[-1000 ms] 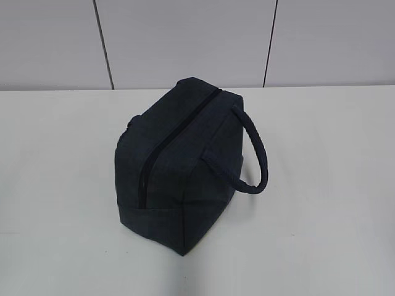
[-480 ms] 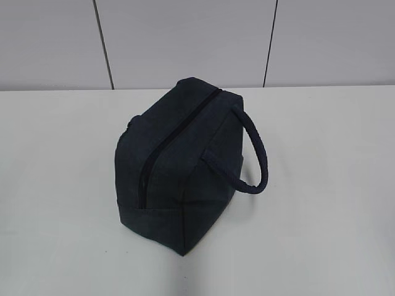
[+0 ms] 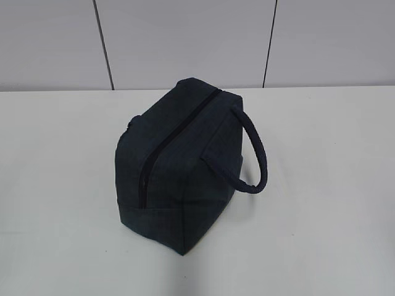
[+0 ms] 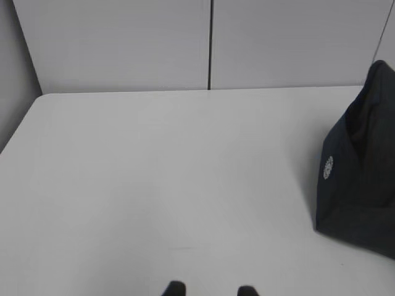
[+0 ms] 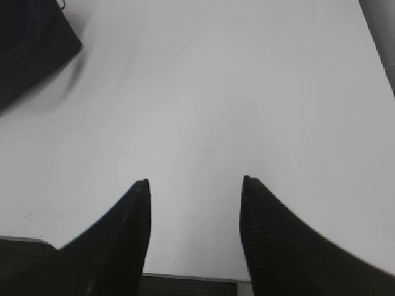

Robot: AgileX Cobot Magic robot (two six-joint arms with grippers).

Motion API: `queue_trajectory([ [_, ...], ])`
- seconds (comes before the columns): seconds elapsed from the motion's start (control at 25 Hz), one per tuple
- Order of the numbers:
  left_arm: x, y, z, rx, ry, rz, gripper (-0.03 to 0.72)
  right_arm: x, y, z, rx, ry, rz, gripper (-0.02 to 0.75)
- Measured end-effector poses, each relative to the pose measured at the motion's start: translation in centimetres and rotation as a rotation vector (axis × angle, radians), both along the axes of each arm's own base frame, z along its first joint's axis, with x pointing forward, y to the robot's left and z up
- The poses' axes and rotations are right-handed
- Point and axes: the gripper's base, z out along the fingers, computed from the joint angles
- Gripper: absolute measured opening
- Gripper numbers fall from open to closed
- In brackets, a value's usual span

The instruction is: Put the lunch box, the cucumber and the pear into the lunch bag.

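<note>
Lunch bag (image 3: 179,166) zipped, well apart from both end effectors — left (image 4: 212,288), right (image 5: 194,183).

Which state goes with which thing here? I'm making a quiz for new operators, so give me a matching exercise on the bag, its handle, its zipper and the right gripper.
Things:
1. lunch bag
2. handle
3. zipper
4. right gripper

States:
A. closed along the top
B. open over bare table, holding nothing
C. looping out to the bag's right side
D. standing alone on the white table

Pairs: 1-D, 2-C, 3-A, 4-B
</note>
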Motion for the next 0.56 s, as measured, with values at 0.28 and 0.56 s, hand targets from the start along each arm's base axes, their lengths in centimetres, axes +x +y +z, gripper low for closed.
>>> queue_trajectory([
  [0.28,-0.01,-0.05,0.00,0.000,0.000,0.041,0.165,-0.06,0.05,0.00,0.000,0.000,-0.046,0.377],
  [0.56,-0.01,-0.05,0.00,0.000,0.000,0.041,0.165,-0.05,0.05,-0.02,-0.002,0.001,-0.045,0.377],
])
